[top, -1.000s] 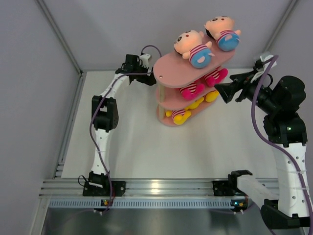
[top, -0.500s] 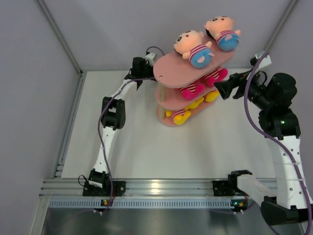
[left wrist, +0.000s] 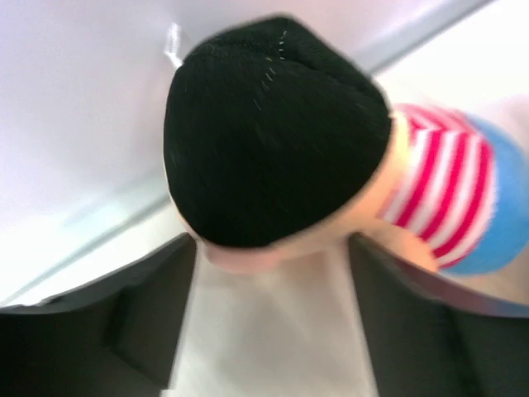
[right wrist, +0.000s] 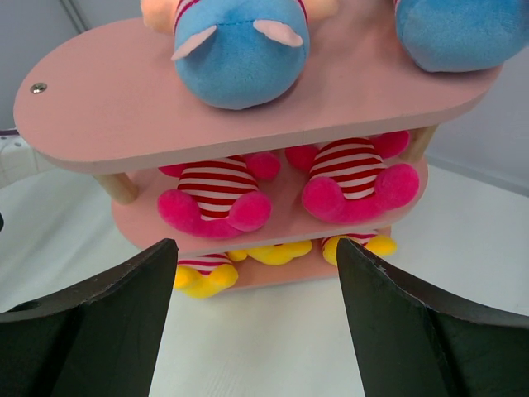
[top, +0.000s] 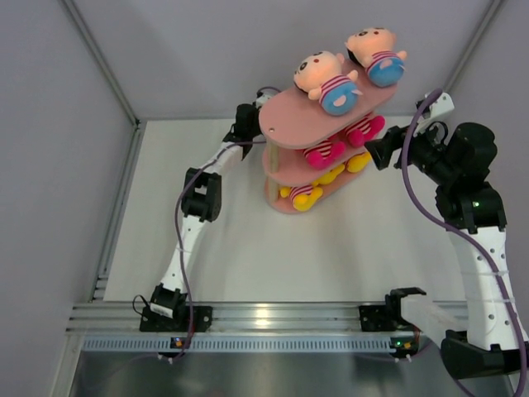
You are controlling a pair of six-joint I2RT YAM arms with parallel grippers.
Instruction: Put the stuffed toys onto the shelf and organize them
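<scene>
1. Left gripper had swung in behind the shelf, jaws open, facing a striped toy on the table.
2. Right gripper hung open beside it. All the other stuffed toys looked shelved, so probably just that one left.

Pink shelf dead ahead of right gripper; six stuffed toys, two per tier (blue-bottomed top, pink, yellow).

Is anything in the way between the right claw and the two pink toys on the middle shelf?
No, nothing visible is. The right gripper faces the pink toys on the middle tier of the shelf with its jaws open. Only the bottom board with yellow toys and the white table show in the gap between them.
</scene>
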